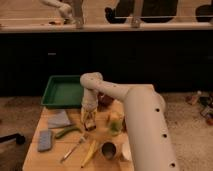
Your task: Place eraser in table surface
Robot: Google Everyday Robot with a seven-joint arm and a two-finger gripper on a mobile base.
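My arm reaches down from the lower right over the light tan table surface (35, 159). The gripper (89, 123) points down at a slant in the middle of the table, its tip at or just above the wood. A tiny dark block with a pale part, the eraser (90, 127), shows right at the gripper's tip. I cannot tell whether it is held or lies on the wood.
A green tray (56, 102) stands at the back left. A grey cloth (59, 119), a blue-grey pad (45, 140), a green vegetable (67, 132), a utensil (73, 149), a banana (90, 153), a metal cup (108, 149), a yellow-green object (115, 123) and a dark bowl (105, 99) surround the gripper.
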